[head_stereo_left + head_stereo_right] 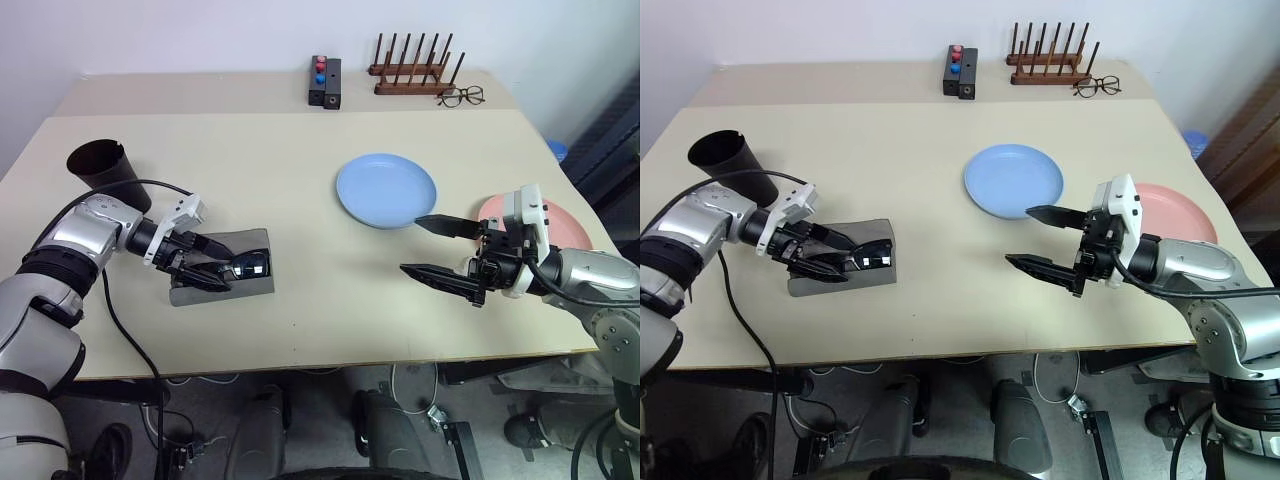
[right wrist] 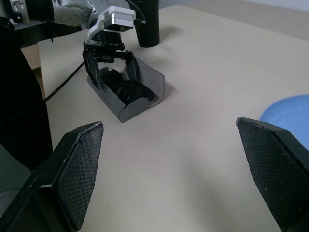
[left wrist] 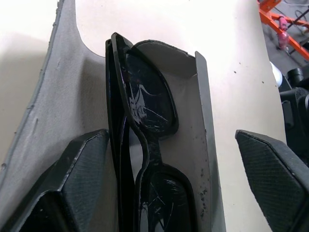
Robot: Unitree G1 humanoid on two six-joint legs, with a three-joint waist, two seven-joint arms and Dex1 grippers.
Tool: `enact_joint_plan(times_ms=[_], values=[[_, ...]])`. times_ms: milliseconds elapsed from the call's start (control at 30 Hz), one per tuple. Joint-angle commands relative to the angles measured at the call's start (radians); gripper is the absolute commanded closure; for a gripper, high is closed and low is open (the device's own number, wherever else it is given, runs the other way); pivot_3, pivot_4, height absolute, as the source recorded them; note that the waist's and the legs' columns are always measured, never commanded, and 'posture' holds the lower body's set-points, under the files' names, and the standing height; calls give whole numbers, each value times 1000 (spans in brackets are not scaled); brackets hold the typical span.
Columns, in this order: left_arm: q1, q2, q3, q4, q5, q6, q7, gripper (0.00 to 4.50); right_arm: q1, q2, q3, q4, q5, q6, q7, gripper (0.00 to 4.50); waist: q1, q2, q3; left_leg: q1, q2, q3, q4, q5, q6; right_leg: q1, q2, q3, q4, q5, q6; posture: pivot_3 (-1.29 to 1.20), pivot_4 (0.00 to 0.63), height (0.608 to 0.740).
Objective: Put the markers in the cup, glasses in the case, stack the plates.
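Observation:
The black sunglasses (image 3: 147, 104) lie folded inside the open grey case (image 1: 258, 288) at the table's front left. My left gripper (image 1: 215, 265) hovers just over them and is open, with one finger (image 3: 72, 179) close beside the frame and the other well clear of it. The dark cup (image 1: 108, 165) stands upright behind the left arm. The light blue plate (image 1: 386, 190) rests at mid-table, and the salmon pink plate (image 1: 568, 228) sits by the right edge. My right gripper (image 1: 410, 244) is open and empty, in front of the blue plate. The markers are out of view.
At the far edge stand a wooden rack (image 1: 412, 70), thin clear eyeglasses (image 1: 461, 96) and a black box with red and blue buttons (image 1: 324, 82). Bare tabletop (image 1: 330, 290) lies between the case and the right gripper.

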Motion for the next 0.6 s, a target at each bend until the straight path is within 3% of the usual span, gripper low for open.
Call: enact_joint_plan(times_ms=[33,400,600], values=[[-17,18,10,-34,-35,-9,-4,33,-23,-9,-26,-7,4,-16,0,0,0,0,0,0,0,0,0,0,0,0,0,0,0,0,0,0,150,740],[-7,78,-26,-156,-77,41,-4,33,-34,-4,-22,4,-3,-23,1,0,0,0,0,0,0,0,0,0,0,0,0,0,0,0,0,0,150,740],[-85,5,87,30,7,-40,-4,33,-39,0,-17,5,-8,-26,-4,0,3,0,0,0,0,0,1,0,0,0,0,0,0,0,0,0,150,740]])
